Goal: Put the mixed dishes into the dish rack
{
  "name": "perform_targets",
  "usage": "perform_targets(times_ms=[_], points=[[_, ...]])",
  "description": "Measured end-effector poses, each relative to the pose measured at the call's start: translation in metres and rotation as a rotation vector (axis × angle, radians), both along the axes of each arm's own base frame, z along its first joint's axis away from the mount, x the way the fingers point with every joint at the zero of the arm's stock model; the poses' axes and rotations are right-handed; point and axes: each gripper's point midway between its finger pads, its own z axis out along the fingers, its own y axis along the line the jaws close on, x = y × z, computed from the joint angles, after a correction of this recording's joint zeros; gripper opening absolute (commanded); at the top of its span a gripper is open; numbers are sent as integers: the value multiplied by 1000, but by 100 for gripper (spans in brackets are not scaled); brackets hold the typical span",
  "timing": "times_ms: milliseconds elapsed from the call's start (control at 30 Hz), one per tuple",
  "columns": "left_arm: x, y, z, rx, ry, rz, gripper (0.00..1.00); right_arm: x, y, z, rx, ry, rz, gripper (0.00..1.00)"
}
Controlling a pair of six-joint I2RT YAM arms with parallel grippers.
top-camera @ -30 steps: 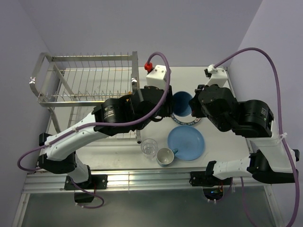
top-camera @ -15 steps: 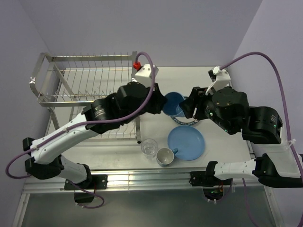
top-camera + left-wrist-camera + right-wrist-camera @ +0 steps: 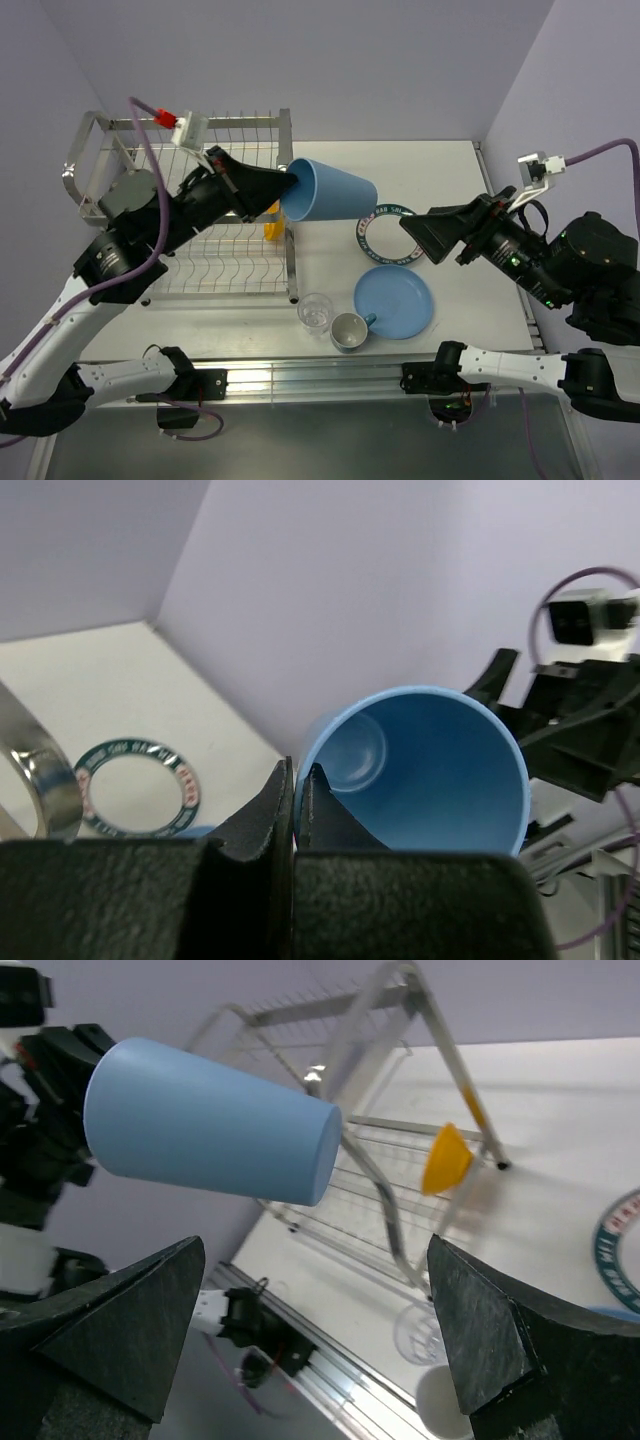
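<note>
While the blue tumbler (image 3: 328,190) is pinched by its rim between the closed left fingers (image 3: 262,808), it is held on its side, long axis pointing straight out from them, base outward. The dish rack (image 3: 240,121) lies beneath and behind them. The right fingers (image 3: 120,1320) are spread empty, well apart.

Left arm: lifted and stretched across above the dish rack (image 3: 240,122), with the wrist over its right end.
Left gripper (image 3: 285,190): points right, past the rack's right edge. Its fingers (image 3: 283,798) pinch the rim of the blue tumbler (image 3: 330,190), one inside and one outside, holding it sideways in the air.
Right arm: folded well to the right of the rack, forearm aimed toward it.
Right gripper (image 3: 412,240): off the surface, fingers (image 3: 120,1330) spread wide.
</note>
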Motion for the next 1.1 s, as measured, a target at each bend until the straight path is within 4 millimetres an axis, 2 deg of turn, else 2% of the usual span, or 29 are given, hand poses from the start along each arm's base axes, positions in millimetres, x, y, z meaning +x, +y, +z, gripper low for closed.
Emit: perform_targets(times_ms=[133, 333, 500, 767, 900, 1033, 1100], points=[[-11, 12, 15, -82, -52, -54, 0, -9, 14, 17, 109, -38, 83, 100], [-27, 15, 21, -173, -116, -137, 0, -17, 50, 48, 327, -23, 214, 98], [-41, 26, 38, -239, -199, -157, 0, -16, 79, 70, 512, 47, 292, 97], [-67, 55, 71, -307, -351, -131, 0, -11, 105, 83, 642, 145, 349, 96], [-68, 58, 76, -309, -381, -121, 0, -10, 118, 83, 674, 169, 385, 96], [-65, 55, 74, -302, -384, -119, 0, -14, 128, 87, 701, 170, 439, 87], [-63, 54, 74, -300, -384, -118, 0, -16, 131, 91, 717, 165, 466, 74]])
